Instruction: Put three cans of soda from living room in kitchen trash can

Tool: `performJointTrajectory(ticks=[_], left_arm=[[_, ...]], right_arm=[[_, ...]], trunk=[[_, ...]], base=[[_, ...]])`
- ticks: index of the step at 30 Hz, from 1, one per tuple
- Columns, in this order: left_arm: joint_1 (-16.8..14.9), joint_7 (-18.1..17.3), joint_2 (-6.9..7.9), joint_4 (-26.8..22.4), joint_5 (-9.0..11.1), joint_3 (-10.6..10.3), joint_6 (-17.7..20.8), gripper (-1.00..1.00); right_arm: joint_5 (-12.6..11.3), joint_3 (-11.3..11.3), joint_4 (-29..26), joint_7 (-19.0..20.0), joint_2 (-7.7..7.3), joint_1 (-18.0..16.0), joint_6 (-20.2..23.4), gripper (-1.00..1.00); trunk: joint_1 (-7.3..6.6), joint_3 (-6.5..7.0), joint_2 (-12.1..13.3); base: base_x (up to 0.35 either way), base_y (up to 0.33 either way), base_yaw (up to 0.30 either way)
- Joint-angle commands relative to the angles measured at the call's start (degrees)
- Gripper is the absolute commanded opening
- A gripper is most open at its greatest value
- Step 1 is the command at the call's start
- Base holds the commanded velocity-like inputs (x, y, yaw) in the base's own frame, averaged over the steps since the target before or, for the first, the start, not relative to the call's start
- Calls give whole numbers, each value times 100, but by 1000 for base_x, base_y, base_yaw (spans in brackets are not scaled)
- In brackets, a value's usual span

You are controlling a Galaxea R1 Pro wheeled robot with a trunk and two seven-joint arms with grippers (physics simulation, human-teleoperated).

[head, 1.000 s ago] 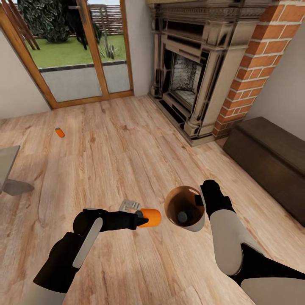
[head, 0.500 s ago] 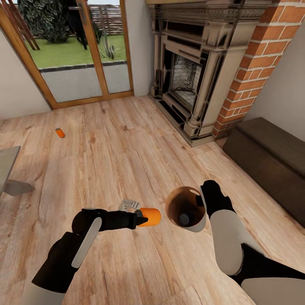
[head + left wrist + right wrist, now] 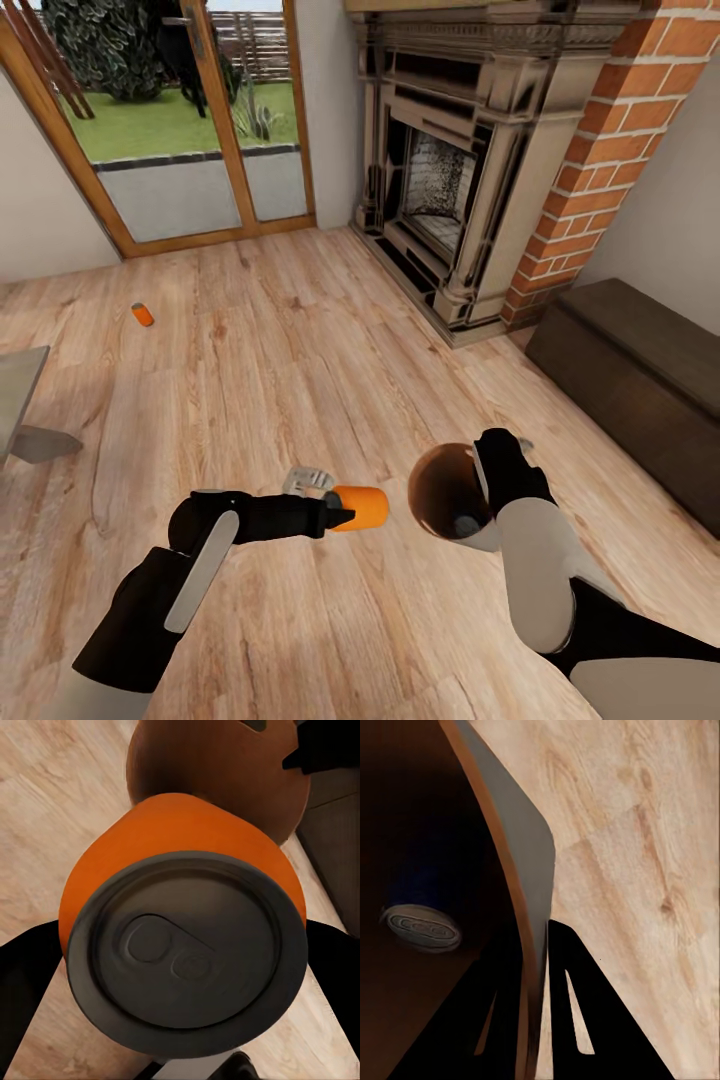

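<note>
My left gripper [image 3: 342, 512] is shut on an orange can of soda [image 3: 362, 507], held sideways above the floor; its grey end [image 3: 187, 960] faces the left wrist camera. Just to its right hangs the copper-brown tash can [image 3: 445, 490], tilted with its dark mouth toward the can. My right gripper [image 3: 487, 472] is shut on the bin's rim, the wall [image 3: 526, 937] pinched between its fingers. Inside the bin lies another can, grey end [image 3: 424, 928] showing. A third can [image 3: 143, 315] lies on the floor at the far left, near the glass doors.
The fireplace [image 3: 450, 170] and brick column [image 3: 600, 150] stand ahead on the right, a dark wooden chest [image 3: 640, 370] along the right wall. A grey table corner [image 3: 20, 400] juts in at the left. A small pale piece beside the held can is part of my left gripper.
The bin has shifted a little to the right and tipped, turning its mouth more toward the held can. My left gripper and its can have crept slightly right.
</note>
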Motion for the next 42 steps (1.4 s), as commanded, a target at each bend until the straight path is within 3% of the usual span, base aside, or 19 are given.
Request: performJointTrajectory(ticks=[1,9,14,19,21,27,30,42], left_arm=[[1,5,0,-1,2,-1,0,-100],[1,5,0,-6,37,6,0,-100],[1,5,0,-15,46,1,0,-100],[1,3,0,-27,89,-3,0,-100],[1,0,0,-40,169,-3,0,-100],[1,1,2,-133,789,-6,0,-100],[1,-1,1,-148,911,-10,0,-100],[1,-4,5,-290,1004,-22,0,-100]], right_arm=[[131,3,-6,6,-1,-1,14,-100],[129,-25,-6,-29,-8,6,13,-100],[174,-28,-6,-46,-10,32,13,-100],[175,-28,-6,-310,-10,86,13,-100],[162,-28,-6,-377,-10,93,13,-100],[141,-16,5,-480,-4,111,13,-100],[139,-15,77,-490,-5,113,13,-100],[129,8,197,-496,5,114,13,-100]], trunk=[[-23,19,42],[-45,37,82],[-155,127,282],[-265,216,483],[-309,252,563],[-440,360,804],[-506,414,924],[-770,629,1405]], base=[[0,0,0],[0,0,0],[0,0,0],[0,0,0],[0,0,0],[0,0,0],[0,0,0],[0,0,0]])
